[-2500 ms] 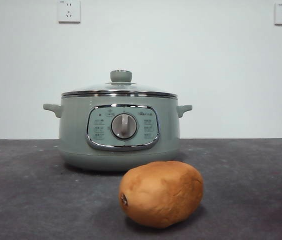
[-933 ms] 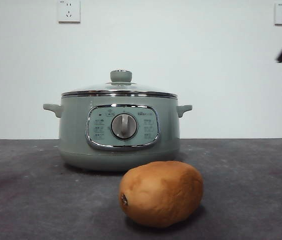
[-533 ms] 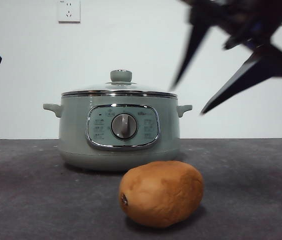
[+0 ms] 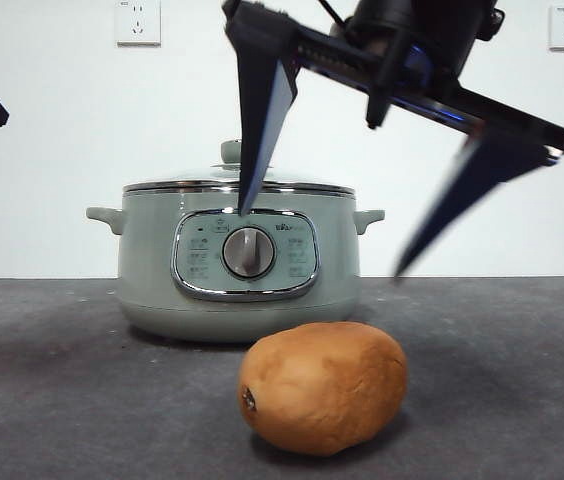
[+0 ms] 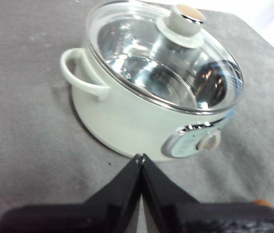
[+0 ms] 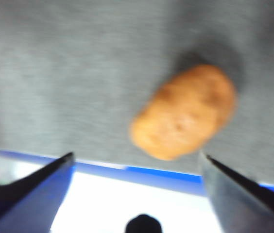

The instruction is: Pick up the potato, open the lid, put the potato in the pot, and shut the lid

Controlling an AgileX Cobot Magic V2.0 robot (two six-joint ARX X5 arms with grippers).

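The potato [image 4: 323, 387] lies on the grey tabletop [image 4: 52, 400], just in front of the pot [image 4: 238, 260]. The lid [image 4: 239, 180] sits on the pot. The right tool [image 4: 320, 242] hangs above the potato, spread wide and holding nothing. The left tool [image 5: 140, 158] is near the pot, pinched together and holding nothing.

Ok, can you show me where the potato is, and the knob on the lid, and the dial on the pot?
potato [image 4: 323, 387]: front view, middle of its orange-brown skin.
lid knob [image 5: 186, 19]: left wrist view, side of the pale green knob.
dial [image 4: 248, 252]: front view, centre of the grey dial.
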